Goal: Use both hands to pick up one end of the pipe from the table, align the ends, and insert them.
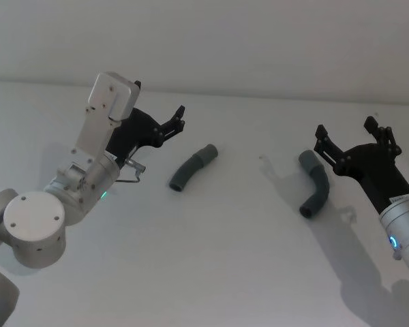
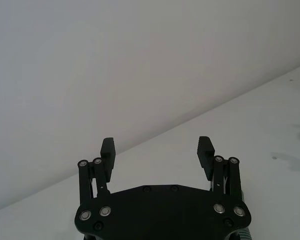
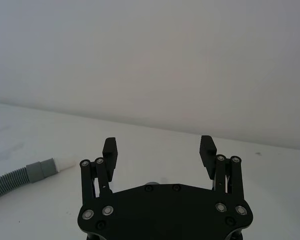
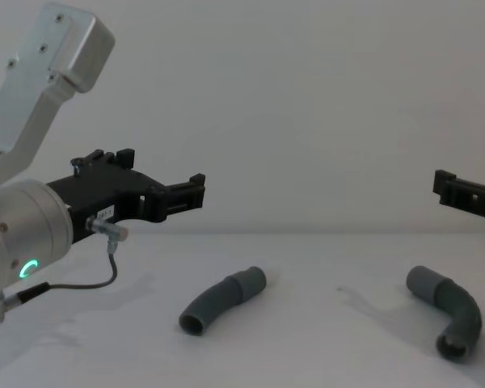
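Note:
Two dark grey curved pipe pieces lie apart on the off-white table [image 1: 245, 259]. The left piece [image 1: 193, 167] [image 4: 223, 300] shows a round open mouth toward me. The right piece [image 1: 315, 184] [image 4: 450, 312] lies bent; in the right wrist view the left piece's ribbed body [image 3: 12, 181] ends in a grey cuff with a white tip [image 3: 65, 164]. My left gripper [image 1: 179, 119] [image 2: 157, 147] [image 4: 196, 189] hovers open and empty behind and left of the left piece. Just right of the right piece, my right gripper [image 1: 345, 131] [image 3: 159, 146] [image 4: 446, 184] is also open and empty.
A pale blank wall [image 1: 259, 41] rises behind the table's far edge. A thin grey cable [image 4: 81, 284] loops under the left wrist. Bare table lies between the two pieces and in front of them.

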